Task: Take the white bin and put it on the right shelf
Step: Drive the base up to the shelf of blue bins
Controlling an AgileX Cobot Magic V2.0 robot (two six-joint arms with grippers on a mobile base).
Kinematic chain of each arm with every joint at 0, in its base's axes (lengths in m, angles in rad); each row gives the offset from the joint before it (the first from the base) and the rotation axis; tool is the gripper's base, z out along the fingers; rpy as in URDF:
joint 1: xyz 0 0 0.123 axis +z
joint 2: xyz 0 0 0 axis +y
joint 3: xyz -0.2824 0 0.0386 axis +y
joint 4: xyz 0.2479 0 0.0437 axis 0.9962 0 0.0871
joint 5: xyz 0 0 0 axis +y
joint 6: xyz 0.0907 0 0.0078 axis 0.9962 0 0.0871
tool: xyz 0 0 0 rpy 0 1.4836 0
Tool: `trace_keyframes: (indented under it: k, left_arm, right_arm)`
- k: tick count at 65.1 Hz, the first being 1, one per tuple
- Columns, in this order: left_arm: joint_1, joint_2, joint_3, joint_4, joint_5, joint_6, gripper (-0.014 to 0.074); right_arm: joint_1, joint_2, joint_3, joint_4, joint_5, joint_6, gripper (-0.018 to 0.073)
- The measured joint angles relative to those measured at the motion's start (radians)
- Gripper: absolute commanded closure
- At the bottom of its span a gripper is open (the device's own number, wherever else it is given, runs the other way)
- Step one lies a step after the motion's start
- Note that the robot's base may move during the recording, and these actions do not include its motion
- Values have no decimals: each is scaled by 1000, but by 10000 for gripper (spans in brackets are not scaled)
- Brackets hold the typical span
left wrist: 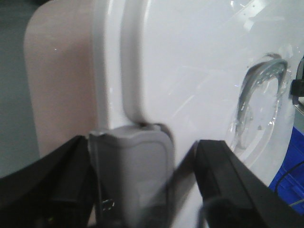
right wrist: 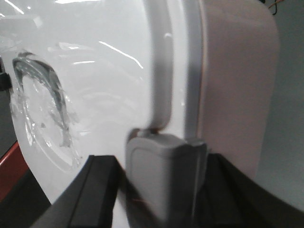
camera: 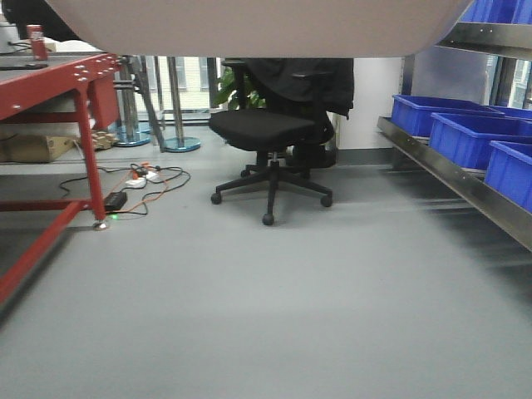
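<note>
The white bin (camera: 258,29) hangs across the top of the front view, showing only its pale underside and rounded corners. My left gripper (left wrist: 142,190) is shut on the white bin (left wrist: 199,71) at one end. Its black fingers (left wrist: 232,175) straddle a grey latch (left wrist: 133,166) at the lid's rim. My right gripper (right wrist: 161,194) is shut on the white bin (right wrist: 95,80) at the other end, around a matching latch (right wrist: 164,175). The glossy lid's recessed handle (left wrist: 261,95) shows in both wrist views. The right shelf (camera: 465,187), with its steel front rail, runs along the right side.
Blue bins (camera: 465,137) stand in a row on the right shelf, under a second steel level (camera: 490,37). A red-beamed rack (camera: 50,83) is on the left, with cables (camera: 141,179) on the floor beside it. A black office chair (camera: 274,133) stands ahead on the grey floor.
</note>
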Motion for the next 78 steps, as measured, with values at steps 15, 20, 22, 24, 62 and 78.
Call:
trace_keyframes:
  k: [15, 20, 22, 24, 62, 78]
  left_arm:
    - [0, 0, 0, 0, 0, 0, 303]
    - [0, 0, 0, 0, 0, 0, 303]
    - [0, 0, 0, 0, 0, 0, 303]
    - [0, 0, 0, 0, 0, 0, 303]
    - [0, 0, 0, 0, -2, 0, 303]
    - [0, 0, 0, 0, -2, 0, 303]
  right_arm:
    - [0, 0, 0, 0, 0, 0, 211]
    - [0, 0, 0, 0, 0, 0, 211]
    - [0, 0, 0, 0, 0, 0, 211]
    - [0, 0, 0, 0, 0, 0, 211]
    - [0, 0, 0, 0, 0, 0, 211]
    - [0, 0, 0, 0, 0, 0, 211]
